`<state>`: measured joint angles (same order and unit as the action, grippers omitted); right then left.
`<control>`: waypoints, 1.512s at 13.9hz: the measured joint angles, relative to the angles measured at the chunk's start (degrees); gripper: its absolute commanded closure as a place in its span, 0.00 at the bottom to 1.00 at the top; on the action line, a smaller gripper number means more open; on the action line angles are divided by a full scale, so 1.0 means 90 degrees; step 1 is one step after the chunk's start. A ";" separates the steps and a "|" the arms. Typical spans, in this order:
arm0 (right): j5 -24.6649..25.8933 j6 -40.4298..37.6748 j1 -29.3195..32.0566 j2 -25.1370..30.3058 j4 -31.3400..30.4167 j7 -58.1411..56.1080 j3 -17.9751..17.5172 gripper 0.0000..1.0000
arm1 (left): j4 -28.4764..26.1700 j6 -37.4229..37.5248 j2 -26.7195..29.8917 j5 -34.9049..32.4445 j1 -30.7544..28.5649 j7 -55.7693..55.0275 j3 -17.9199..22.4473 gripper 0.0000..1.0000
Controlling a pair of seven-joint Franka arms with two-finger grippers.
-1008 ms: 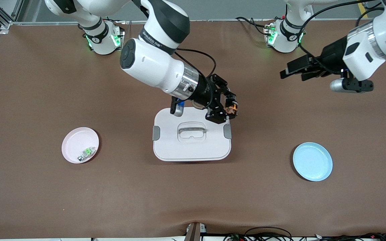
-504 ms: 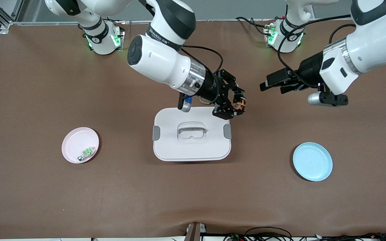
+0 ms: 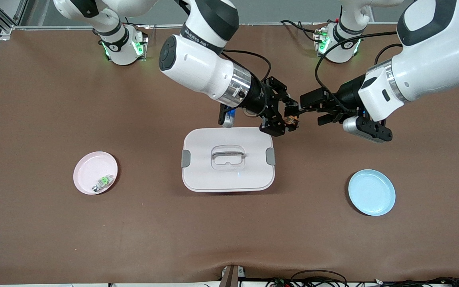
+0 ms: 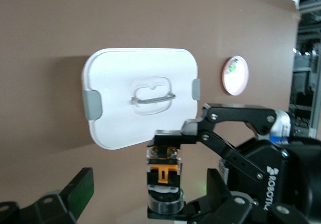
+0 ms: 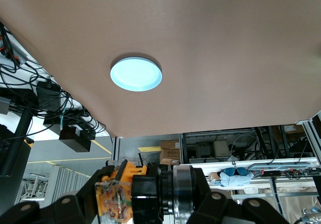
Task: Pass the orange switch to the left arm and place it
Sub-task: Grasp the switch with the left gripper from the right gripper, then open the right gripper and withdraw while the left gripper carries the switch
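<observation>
My right gripper (image 3: 290, 118) is shut on the orange switch (image 3: 292, 118), a small black part with an orange face, holding it in the air over bare table just off the corner of the white box (image 3: 228, 177). My left gripper (image 3: 308, 111) is open, one finger on each side of the switch and neither touching it. In the left wrist view the switch (image 4: 163, 174) stands between that gripper's (image 4: 150, 191) spread fingers, with the box (image 4: 115, 83) below. The right wrist view shows the switch (image 5: 128, 194) clamped in the right gripper (image 5: 131, 200).
A pink plate (image 3: 88, 169) holding a small green-and-clear component (image 3: 103, 181) lies toward the right arm's end. A blue plate (image 3: 371, 192) lies toward the left arm's end, nearer the camera than both grippers. Cables run along the table's edge by the bases.
My right gripper carried the switch off the box's lid toward the left arm's end. My left gripper came in from that end and now brackets the switch.
</observation>
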<state>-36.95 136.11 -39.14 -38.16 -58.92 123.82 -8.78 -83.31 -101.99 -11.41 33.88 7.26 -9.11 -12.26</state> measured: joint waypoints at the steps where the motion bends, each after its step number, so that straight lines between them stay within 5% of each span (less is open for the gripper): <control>1: 0.0000 0.0004 -0.0001 0.0000 0.0020 0.0017 -0.0001 1.00 | 0.0000 0.0000 -0.0005 0.0041 -0.0001 0.0168 0.0000 0.08; 12: -0.0001 0.0015 -0.0002 -0.0008 0.0281 0.0211 -0.0004 1.00 | 0.0001 0.0009 -0.0080 0.0101 0.0033 0.0547 -0.0107 0.36; 20: -0.0001 0.0063 -0.0014 -0.0069 0.0333 0.0267 -0.0011 1.00 | 0.0067 0.0001 -0.0084 0.0221 0.0045 0.0511 -0.0149 1.00; 21: -0.0001 0.0064 -0.0014 -0.0071 0.0337 0.0268 -0.0011 0.78 | 0.0069 0.0001 -0.0084 0.0221 0.0045 0.0511 -0.0148 1.00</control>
<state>-36.97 136.68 -39.26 -38.80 -55.88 126.23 -8.88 -82.68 -101.98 -12.17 35.87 7.66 -4.52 -13.59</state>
